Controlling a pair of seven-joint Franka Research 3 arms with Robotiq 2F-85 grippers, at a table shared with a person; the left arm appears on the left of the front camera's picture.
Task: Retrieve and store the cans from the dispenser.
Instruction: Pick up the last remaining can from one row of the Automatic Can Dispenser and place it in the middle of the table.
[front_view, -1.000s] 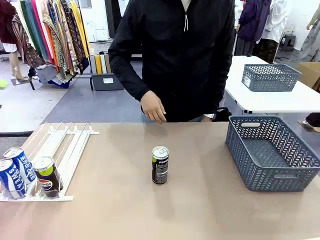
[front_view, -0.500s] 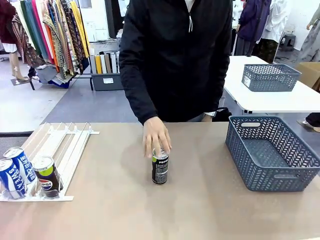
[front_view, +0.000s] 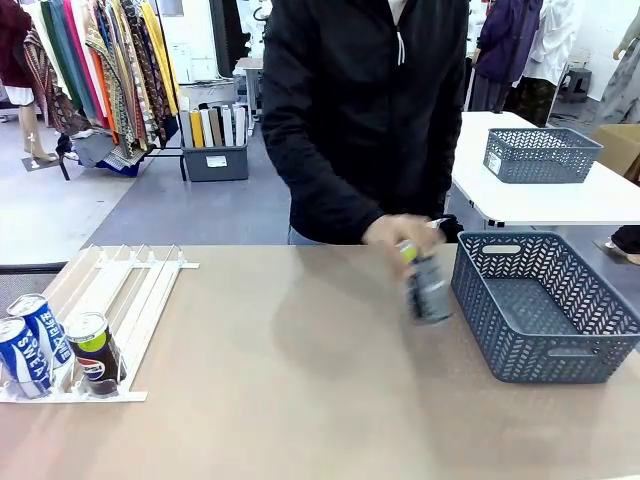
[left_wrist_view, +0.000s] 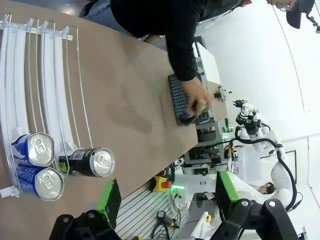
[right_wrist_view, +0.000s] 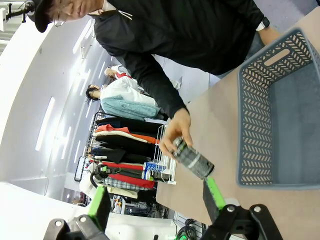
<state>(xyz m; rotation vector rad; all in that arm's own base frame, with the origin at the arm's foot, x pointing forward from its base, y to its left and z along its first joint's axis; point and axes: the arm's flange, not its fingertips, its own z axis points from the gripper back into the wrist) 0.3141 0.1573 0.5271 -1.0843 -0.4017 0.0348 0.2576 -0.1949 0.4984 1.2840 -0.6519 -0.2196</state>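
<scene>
Cans: we saw one slim black metal can (front_view: 428, 285) in the person's hand (front_view: 400, 232), just beside the grey plastic lattice basket (front_view: 478, 292); three more cans (front_view: 95, 352) sat in the white sloped dispenser (front_view: 120, 285), well apart from that basket. The left gripper (left_wrist_view: 167, 192) and the right gripper (right_wrist_view: 156, 197) had wide, empty jaws.

Looks like clothing shop/lab: garment rack (front_view: 100, 70) in bkgd.

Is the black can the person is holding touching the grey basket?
Apart. In the right wrist view, a strip of bare table shows between the black can, gripped in the person's hand, and the basket wall.
</scene>
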